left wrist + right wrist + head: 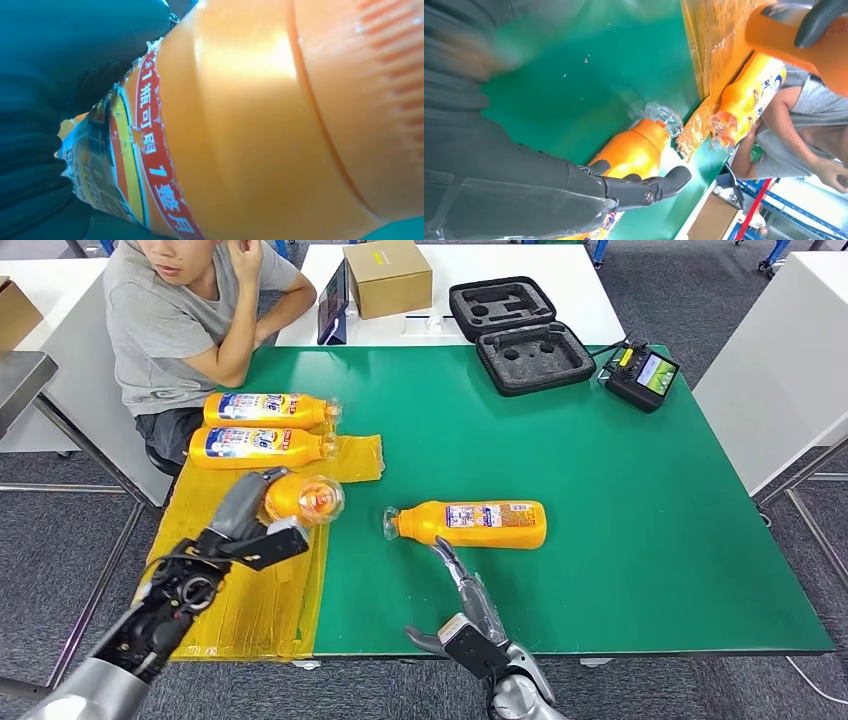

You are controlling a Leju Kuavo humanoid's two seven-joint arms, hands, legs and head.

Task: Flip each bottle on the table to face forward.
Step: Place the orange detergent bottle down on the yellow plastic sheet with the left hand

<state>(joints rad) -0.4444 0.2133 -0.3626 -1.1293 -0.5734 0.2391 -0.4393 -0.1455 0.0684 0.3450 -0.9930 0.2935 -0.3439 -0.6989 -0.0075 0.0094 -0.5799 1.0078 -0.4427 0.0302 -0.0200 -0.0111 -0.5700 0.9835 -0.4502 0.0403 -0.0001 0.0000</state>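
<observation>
The scene is seen by the head view from high up, facing forward and down over the green tabletop (600, 490), with both arms entering from below. The left wrist view is set very close against the held bottle (240, 120), its label turned sideways. The right wrist view is placed just behind the right hand (639, 187), looking across the tabletop toward the seated person (809, 115). The lying bottle (480, 524) and the yellow sheet (260, 610) are shared by the head and right wrist views.
</observation>
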